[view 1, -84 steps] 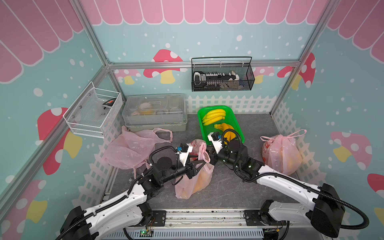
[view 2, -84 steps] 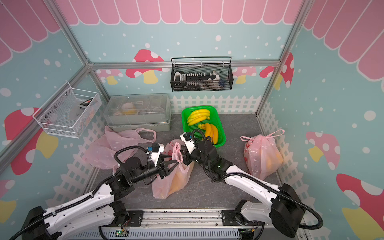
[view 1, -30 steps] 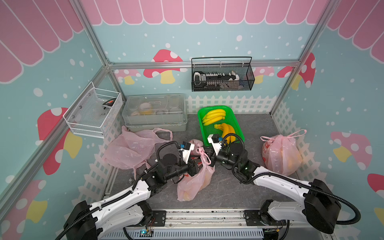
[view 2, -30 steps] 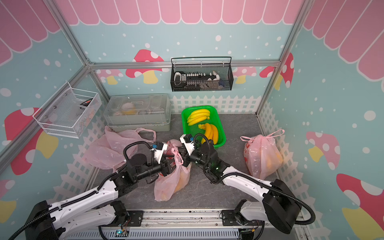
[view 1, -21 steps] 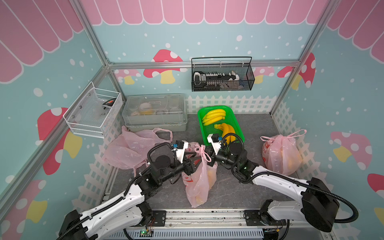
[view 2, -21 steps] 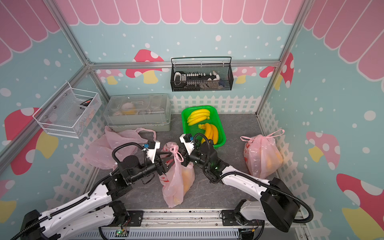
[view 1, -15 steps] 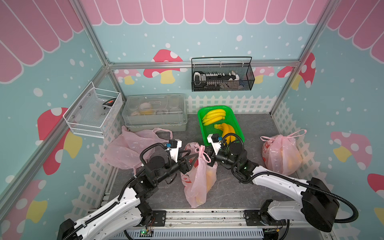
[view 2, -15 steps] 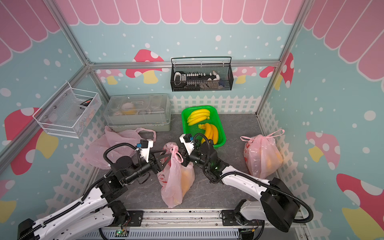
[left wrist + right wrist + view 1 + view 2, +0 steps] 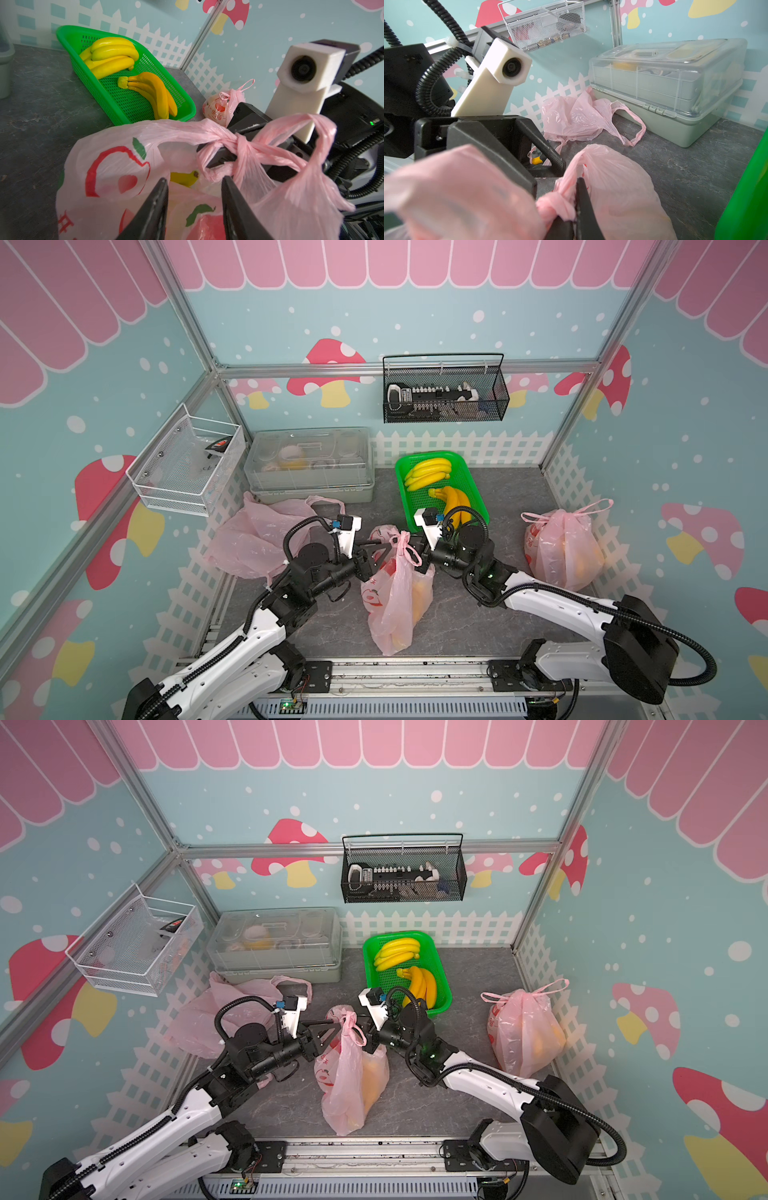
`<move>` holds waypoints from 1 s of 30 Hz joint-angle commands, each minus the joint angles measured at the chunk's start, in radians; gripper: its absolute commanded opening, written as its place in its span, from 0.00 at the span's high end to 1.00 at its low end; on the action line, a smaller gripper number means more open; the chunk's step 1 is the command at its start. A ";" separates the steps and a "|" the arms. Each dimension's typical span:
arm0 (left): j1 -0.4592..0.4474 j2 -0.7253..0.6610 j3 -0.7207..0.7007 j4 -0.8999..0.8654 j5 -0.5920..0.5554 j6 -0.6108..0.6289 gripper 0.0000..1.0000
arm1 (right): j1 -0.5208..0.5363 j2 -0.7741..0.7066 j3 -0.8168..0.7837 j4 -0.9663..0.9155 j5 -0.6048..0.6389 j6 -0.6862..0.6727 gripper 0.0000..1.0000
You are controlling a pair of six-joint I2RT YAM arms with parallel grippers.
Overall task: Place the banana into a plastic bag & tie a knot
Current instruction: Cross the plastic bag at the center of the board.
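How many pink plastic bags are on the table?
3: centre bag mid-table, tied bag at far right, empty bag at left; its heap may hide more.

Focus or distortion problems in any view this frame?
Right wrist: the part of the pink bag nearest the lens is smeared out of focus; the clear storage box behind is sharp. Left wrist: knot and green basket crisp, far edges soften. Both top views: even soft light, no hard shadows, frame posts splay outward from the wide lens.
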 commanded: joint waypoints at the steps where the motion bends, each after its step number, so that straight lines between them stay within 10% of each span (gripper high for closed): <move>1: 0.003 0.004 0.016 0.056 0.055 -0.015 0.58 | -0.002 0.002 -0.003 0.025 -0.017 0.000 1.00; 30: 0.000 0.086 0.062 0.070 0.061 -0.008 1.00 | 0.004 0.005 -0.007 0.013 -0.042 -0.037 1.00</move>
